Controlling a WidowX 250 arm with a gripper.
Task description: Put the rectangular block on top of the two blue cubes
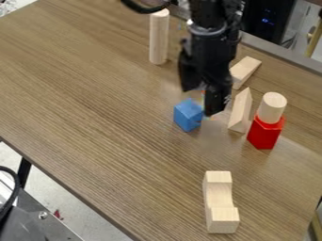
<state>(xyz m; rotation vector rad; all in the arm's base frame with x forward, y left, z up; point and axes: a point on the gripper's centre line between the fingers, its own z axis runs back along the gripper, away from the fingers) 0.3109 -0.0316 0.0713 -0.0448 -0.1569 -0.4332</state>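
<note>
The black gripper (pixel 202 100) hangs over the upper middle of the table, with its two fingers apart. Just below and left of its fingertips, a blue cube (pixel 188 115) sits on the wood; whether the near finger touches it I cannot tell. A pale wooden block (pixel 245 70), long and rectangular in outline, lies right of the gripper, its left end close to the arm. Part of the table behind the fingers is hidden.
A pale wedge (pixel 240 111) stands right of the gripper, beside a red block (pixel 265 133) topped by a wooden cylinder (pixel 272 108). One tall cylinder (pixel 159 37) stands upper left. A notched wooden block (pixel 219 202) lies near the bottom of the table (pixel 113 113).
</note>
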